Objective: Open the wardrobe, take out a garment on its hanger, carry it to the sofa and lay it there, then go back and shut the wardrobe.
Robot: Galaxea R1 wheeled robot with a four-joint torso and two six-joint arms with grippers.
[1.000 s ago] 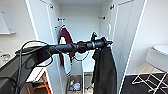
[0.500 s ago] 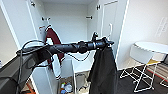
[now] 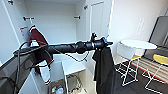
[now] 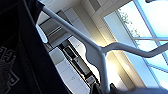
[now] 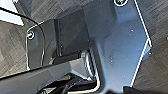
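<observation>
the left end effector (image 3: 106, 43), at the frame's centre right, is clenched on the hanger (image 4: 100, 53), so the black garment (image 3: 104, 66) hangs limp below it, clear of the floor. the arm reaches out level, probably to keep the cloth away from the robot's body. the wardrobe (image 3: 53, 22) stands open across the upper left, a maroon jacket (image 3: 37, 41) hanging on its rail. i cannot tell the right end effector's state.
</observation>
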